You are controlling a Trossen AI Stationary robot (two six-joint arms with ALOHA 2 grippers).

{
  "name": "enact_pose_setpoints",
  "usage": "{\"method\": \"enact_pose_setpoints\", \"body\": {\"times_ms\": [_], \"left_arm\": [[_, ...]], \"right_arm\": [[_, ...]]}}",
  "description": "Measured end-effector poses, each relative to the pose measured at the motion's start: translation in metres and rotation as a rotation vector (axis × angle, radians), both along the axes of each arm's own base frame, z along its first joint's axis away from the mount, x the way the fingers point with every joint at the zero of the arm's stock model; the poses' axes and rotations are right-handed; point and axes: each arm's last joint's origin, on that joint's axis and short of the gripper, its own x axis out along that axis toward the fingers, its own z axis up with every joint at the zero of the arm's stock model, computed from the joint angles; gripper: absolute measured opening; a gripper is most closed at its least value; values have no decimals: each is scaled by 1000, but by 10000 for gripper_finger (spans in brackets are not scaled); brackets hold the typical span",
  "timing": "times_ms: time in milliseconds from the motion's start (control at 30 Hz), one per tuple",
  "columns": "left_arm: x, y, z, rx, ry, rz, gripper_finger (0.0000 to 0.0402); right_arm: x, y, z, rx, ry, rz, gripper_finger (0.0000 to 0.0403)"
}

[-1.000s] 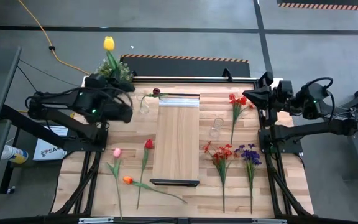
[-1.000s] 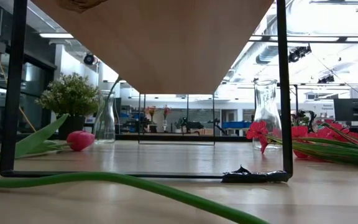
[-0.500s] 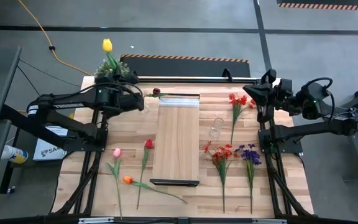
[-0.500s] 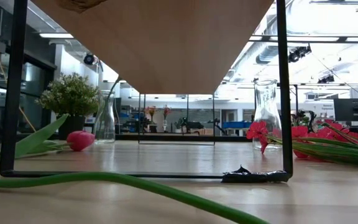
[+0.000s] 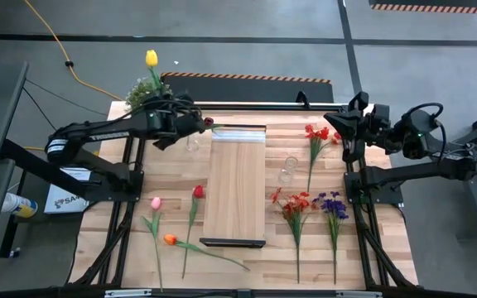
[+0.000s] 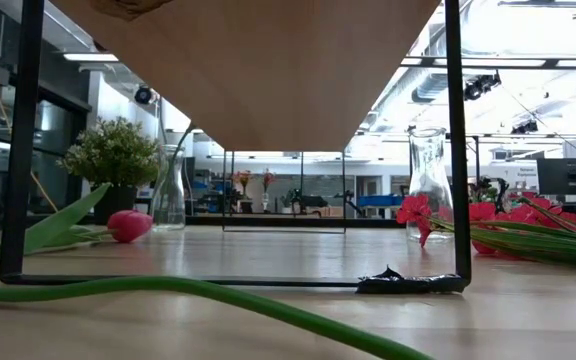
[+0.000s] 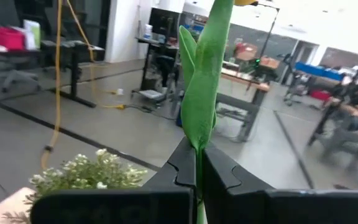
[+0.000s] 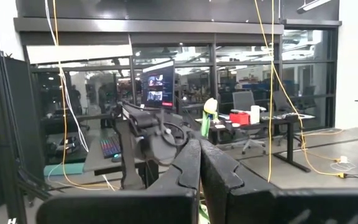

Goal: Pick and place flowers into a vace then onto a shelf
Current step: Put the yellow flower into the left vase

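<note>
A planked wooden table point(image 5: 247, 265) stands on a grey workshop floor. The left gripper point(image 5: 195, 126), clamped on a yellow tulip point(image 5: 151, 58), hovers beside a glass vase point(image 5: 192, 142) and potted plant point(image 5: 143, 91). Just past it lies the shelf point(image 5: 235, 186), other flowers point(image 5: 305, 203) flanking. The right gripper point(image 5: 331, 126), closed and empty, waits at the opposite edge.
</note>
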Motion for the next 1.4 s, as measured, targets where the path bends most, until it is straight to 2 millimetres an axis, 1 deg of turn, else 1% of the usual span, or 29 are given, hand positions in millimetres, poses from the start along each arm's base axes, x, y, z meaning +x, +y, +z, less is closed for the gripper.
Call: {"method": "enact_pose_setpoints", "body": {"times_ms": [200, 300, 500, 700, 1100, 1400], "left_arm": [[2, 7, -5, -6, 25, 26, 36], [2, 11, -6, -2, 11, 43, 36], [7, 12, -11, 0, 0, 40, 36], [15, 14, -20, -10, 32, 38, 36], [20, 16, -27, -14, 42, 39, 36], [21, 16, -28, -18, 54, 38, 43]], "right_arm": [[0, 0, 0, 4, -2, 1, 0], [0, 0, 0, 0, -1, 0, 0], [0, 0, 0, -3, -1, 0, 0], [0, 0, 0, -3, 0, 0, 0], [0, 0, 0, -2, -1, 0, 0], [0, 0, 0, -2, -1, 0, 0]]}}
